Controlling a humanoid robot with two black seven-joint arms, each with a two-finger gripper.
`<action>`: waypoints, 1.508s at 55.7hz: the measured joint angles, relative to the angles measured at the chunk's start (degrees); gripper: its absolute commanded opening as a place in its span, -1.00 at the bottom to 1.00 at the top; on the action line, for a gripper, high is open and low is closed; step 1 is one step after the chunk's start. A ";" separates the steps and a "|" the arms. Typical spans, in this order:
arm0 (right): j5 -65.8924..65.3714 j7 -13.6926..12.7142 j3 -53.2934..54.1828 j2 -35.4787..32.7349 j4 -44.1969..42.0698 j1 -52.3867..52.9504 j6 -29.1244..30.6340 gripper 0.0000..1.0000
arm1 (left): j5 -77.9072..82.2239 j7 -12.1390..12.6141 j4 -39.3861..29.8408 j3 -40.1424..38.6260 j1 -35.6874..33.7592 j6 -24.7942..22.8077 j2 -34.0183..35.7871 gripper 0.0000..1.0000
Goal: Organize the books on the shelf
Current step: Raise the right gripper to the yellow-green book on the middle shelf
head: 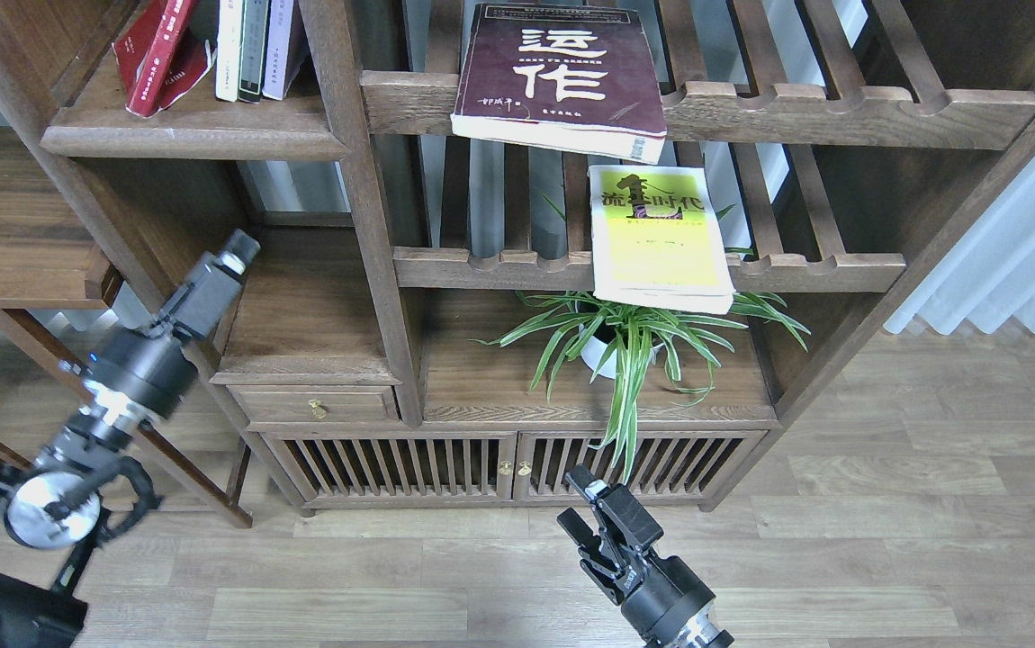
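- Books lie flat across slatted racks: thick maroon paperback (561, 76), yellow-green paperback (659, 238).
- Left pincer (231, 258): cannot tell its state.
- Right pincer (586, 506): fingers apart, empty.
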 measured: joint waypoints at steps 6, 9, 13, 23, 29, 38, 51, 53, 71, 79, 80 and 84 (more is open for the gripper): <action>0.00 -0.01 0.04 0.00 -0.12 0.95 0.00 0.94 | -0.85 0.08 1.18 1.53 0.32 0.00 -0.85 1.00; 0.12 0.01 0.30 0.00 -0.18 2.11 0.00 0.94 | -1.14 0.19 1.77 2.53 0.57 0.00 -1.00 1.00; 0.47 0.24 1.33 0.00 -0.18 3.99 0.00 0.94 | -1.60 0.23 2.45 3.26 1.04 0.00 -1.06 1.00; 0.69 1.51 2.92 1.70 -0.43 10.41 0.00 0.96 | -4.36 0.23 3.41 3.60 1.39 0.00 -1.10 1.00; 0.70 4.63 3.28 2.22 -3.20 13.82 0.00 0.96 | -5.09 0.09 3.45 3.60 1.47 0.00 -0.95 1.00; 0.88 9.76 3.44 2.28 -11.95 21.06 0.00 0.96 | -5.24 0.02 3.45 3.41 1.80 0.00 -0.64 1.00; 1.42 10.62 4.29 2.29 -18.11 25.64 -0.45 0.96 | -5.25 0.15 3.43 2.51 2.65 0.00 -0.46 1.00; 1.68 10.63 4.59 2.29 -18.77 26.30 -0.91 0.96 | -5.24 0.16 3.43 2.43 2.84 0.00 -0.40 1.00; 4.43 10.64 8.08 2.28 -26.19 32.90 -4.26 0.93 | -5.24 0.30 3.41 2.02 3.69 0.00 -0.28 1.00; 6.08 10.64 8.81 2.29 -26.86 34.02 -6.76 0.63 | -5.24 0.33 3.45 2.02 3.70 0.00 -0.28 1.00; 6.51 10.64 9.13 2.29 -26.87 34.03 -7.09 0.59 | -5.24 0.33 3.45 2.02 3.71 0.00 -0.28 1.00; 7.85 10.64 10.43 2.28 -26.87 34.08 -7.88 0.37 | -5.24 0.33 3.45 1.93 3.88 0.00 -0.24 1.00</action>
